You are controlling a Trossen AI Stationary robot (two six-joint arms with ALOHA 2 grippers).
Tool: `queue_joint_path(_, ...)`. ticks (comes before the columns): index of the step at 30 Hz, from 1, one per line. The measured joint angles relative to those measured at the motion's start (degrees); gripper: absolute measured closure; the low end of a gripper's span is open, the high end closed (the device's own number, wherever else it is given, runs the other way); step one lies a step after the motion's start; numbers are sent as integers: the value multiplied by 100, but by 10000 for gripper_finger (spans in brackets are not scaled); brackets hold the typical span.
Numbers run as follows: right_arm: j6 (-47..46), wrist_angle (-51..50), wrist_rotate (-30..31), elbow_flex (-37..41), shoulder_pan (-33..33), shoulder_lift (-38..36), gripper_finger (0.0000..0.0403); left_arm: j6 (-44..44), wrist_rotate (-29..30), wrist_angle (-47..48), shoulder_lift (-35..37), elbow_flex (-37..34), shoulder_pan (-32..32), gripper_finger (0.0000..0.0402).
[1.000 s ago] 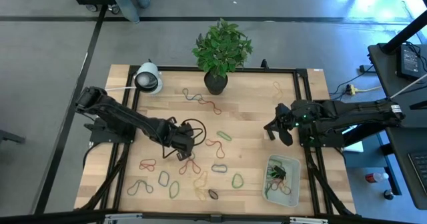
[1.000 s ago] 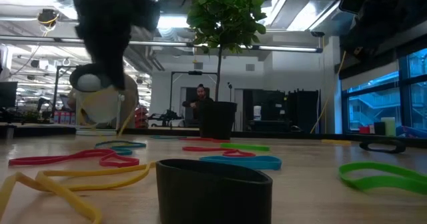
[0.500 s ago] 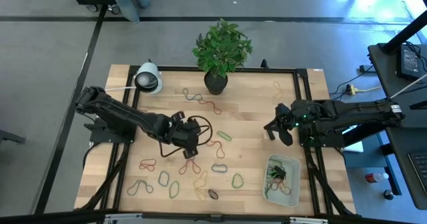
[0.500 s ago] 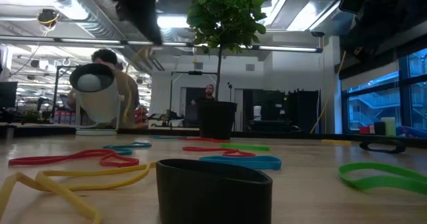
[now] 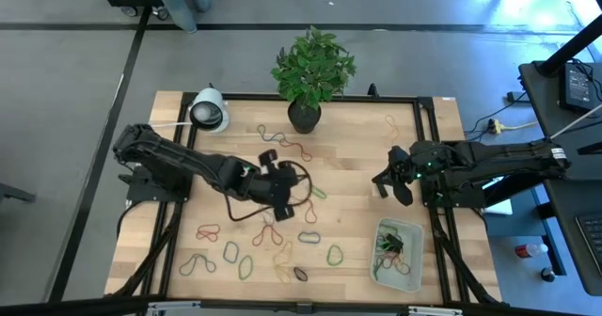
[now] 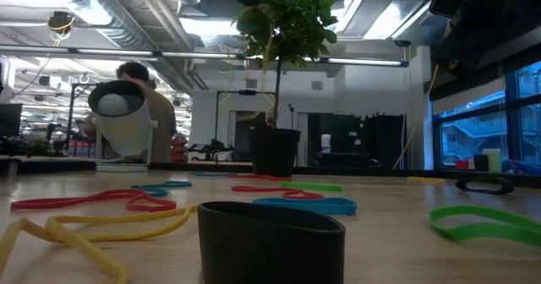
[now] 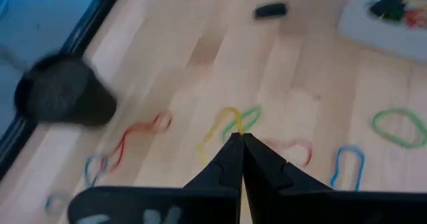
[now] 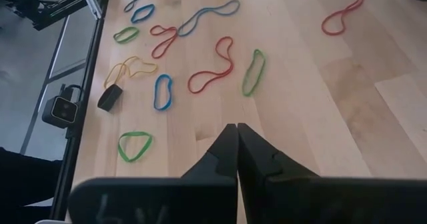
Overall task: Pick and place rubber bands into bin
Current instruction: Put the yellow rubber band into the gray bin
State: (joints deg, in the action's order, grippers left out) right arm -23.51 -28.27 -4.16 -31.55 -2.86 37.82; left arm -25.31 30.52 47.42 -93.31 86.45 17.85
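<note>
The left arm has swung toward the counter's middle since the earlier frames, carrying the left end effector [image 5: 285, 186] from the scattered bands near the front-left to a spot below the plant pot [image 5: 303, 117]. Its fingers are pressed together; whether a band is pinched at the tips cannot be told, though a yellow and a green band show just past them in the left wrist view. The right end effector [image 5: 388, 181] has not moved; it hangs over the right side of the counter, fingers [image 8: 230, 151] closed on nothing.

The rubber bands [image 5: 229, 251] lie loose across the counter [image 5: 348, 151], most in a cluster near the front-left: thin loops in green, red, blue and yellow, some oval, some long and twisted. The bin [image 5: 411, 272], pale and translucent, sits at the front-right corner with a small tangle of green and red bands inside.

The counter is light wood planking edged by a dark frame. A white round lamp-like object [image 5: 209, 109] stands at its back-left. Beyond, in the low view, a person [image 6: 139, 81] stands in an open workshop room.
</note>
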Motion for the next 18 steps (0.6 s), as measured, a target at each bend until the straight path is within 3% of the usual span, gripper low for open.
queue_joint_path(11,29,-61,38,0,-1,4,402,2107,-41,-1026,-1500,1507,-13,400)
queue_joint_path(16,505,-113,537,0,1,3,402,3029,-114,-2137,-2086,1969,-167,400)
queue_joint_path(18,610,-119,734,0,1,4,402,3300,-475,-2690,-2262,2047,-270,400)
